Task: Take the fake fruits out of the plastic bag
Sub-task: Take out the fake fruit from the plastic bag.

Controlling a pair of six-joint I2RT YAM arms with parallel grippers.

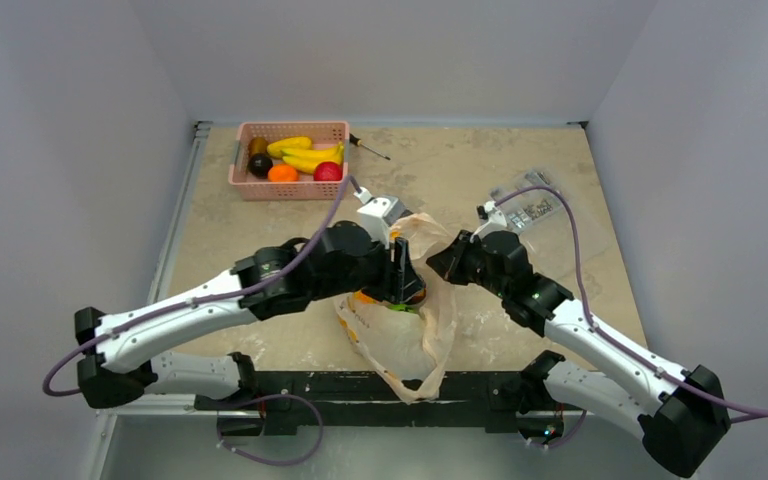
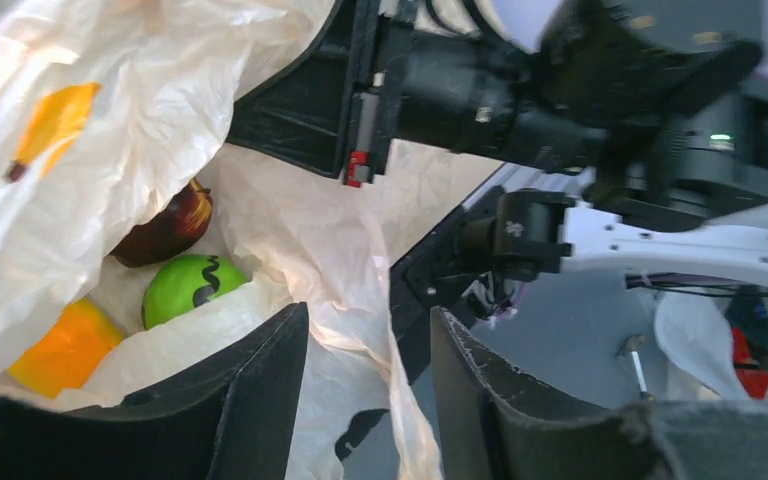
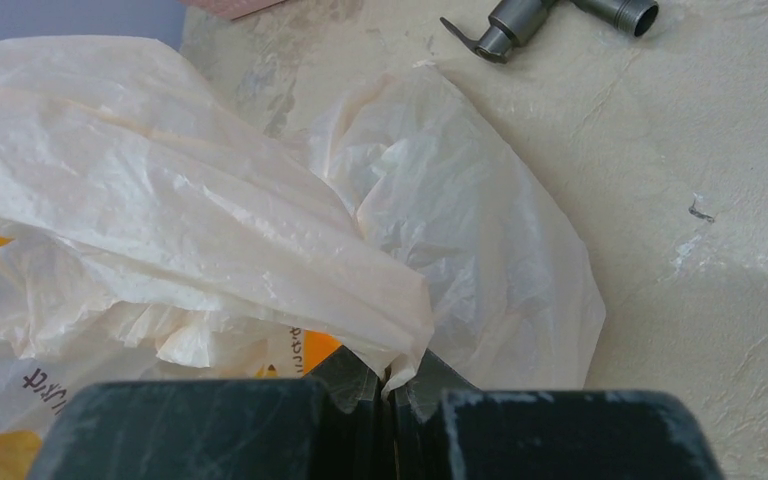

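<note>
Currently bag [image 3: 210, 220] rim is clamped in right pincer [image 3: 390, 395], bag lying on tabletop [image 3: 680, 250]. Parted, empty left pincer [image 2: 365, 390] poised at mouth. Inside bag: green ball [image 2: 192, 288], maroon fruit [image 2: 165, 228]. Ball best approached deep, past loose film, so no plastic is pinched.

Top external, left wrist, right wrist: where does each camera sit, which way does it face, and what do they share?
Top external: above and behind the arms, looking down on the table; both arms show, left gripper above the plastic bag's mouth, right gripper at its edge.
Left wrist: on the left arm, looking into the bag's mouth at a green striped ball and a maroon fruit; own fingers apart, right arm beyond.
Right wrist: looking along its own shut fingers pinching bag film.
Shared: all three see the bag.
</note>
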